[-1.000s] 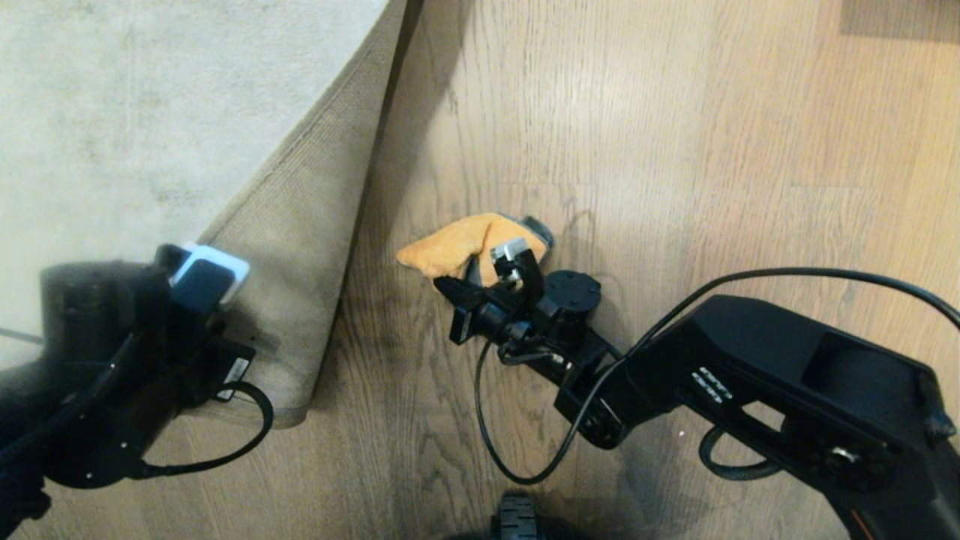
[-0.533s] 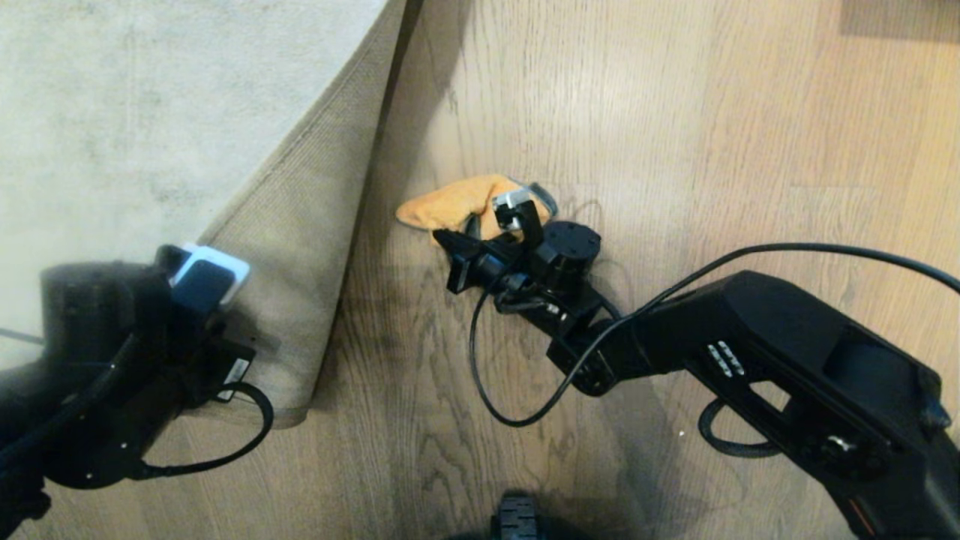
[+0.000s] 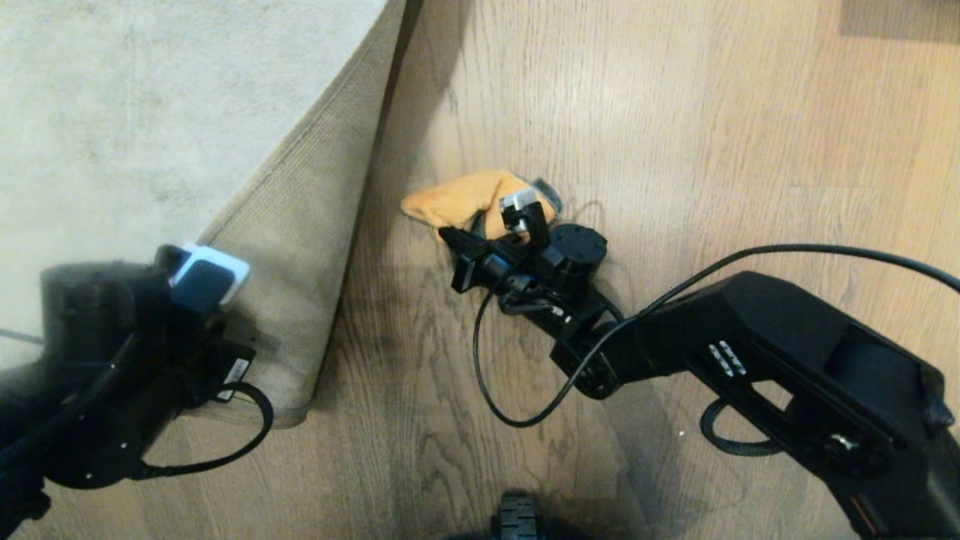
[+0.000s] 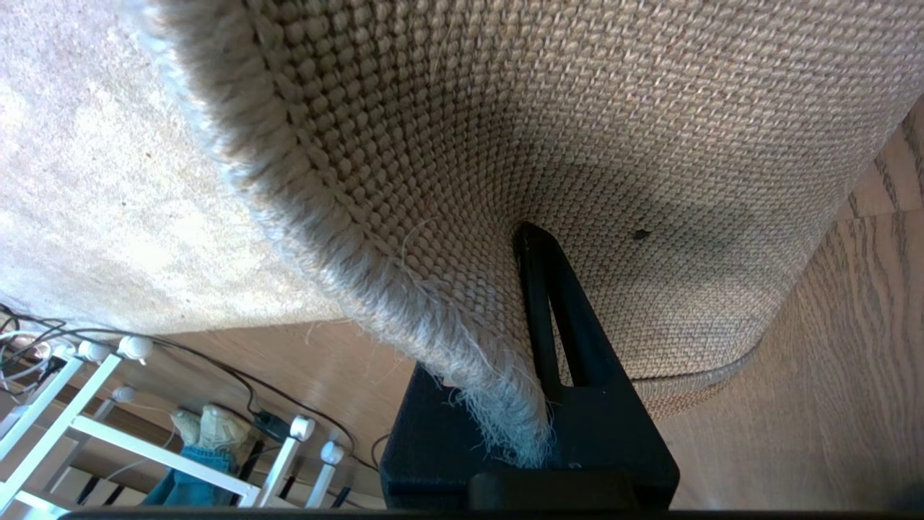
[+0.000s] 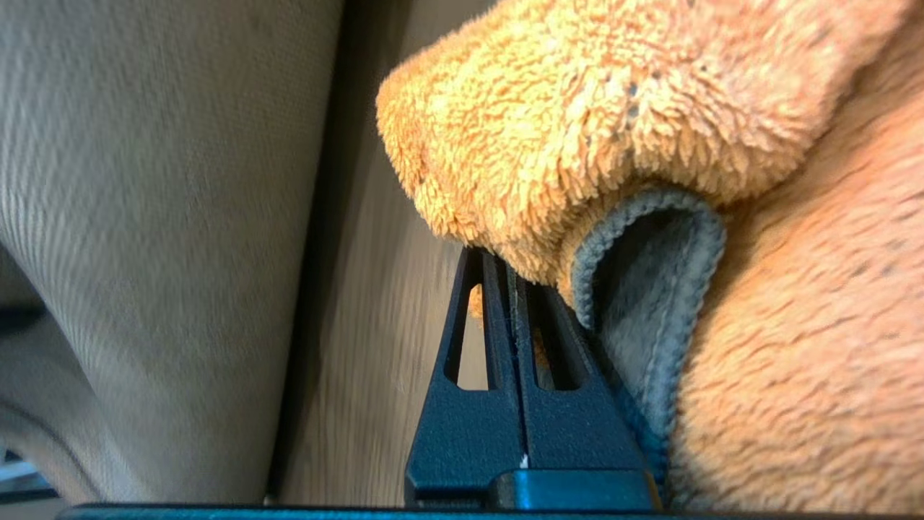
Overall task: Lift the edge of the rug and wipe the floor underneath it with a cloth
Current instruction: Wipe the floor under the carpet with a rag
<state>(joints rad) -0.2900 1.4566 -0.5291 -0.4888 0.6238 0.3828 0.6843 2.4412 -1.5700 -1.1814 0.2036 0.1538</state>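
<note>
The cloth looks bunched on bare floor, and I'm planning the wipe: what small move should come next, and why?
Probably slide the right hand, shut on the cloth, sideways toward the fold of the rug edge. The left hand holds that edge folded back, tan backing up, and the shaded strip of floor beside it is not under the cloth.

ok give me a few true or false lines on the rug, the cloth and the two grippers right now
1. The left gripper is shut on the rug edge, holding it up with the mesh backing showing. True.
2. The cloth lies on top of the rug. False: it is on the floor, beside the raised edge.
3. The right gripper is shut on the cloth. True.
4. The cloth is pink. False: it is orange with a grey reverse.
</note>
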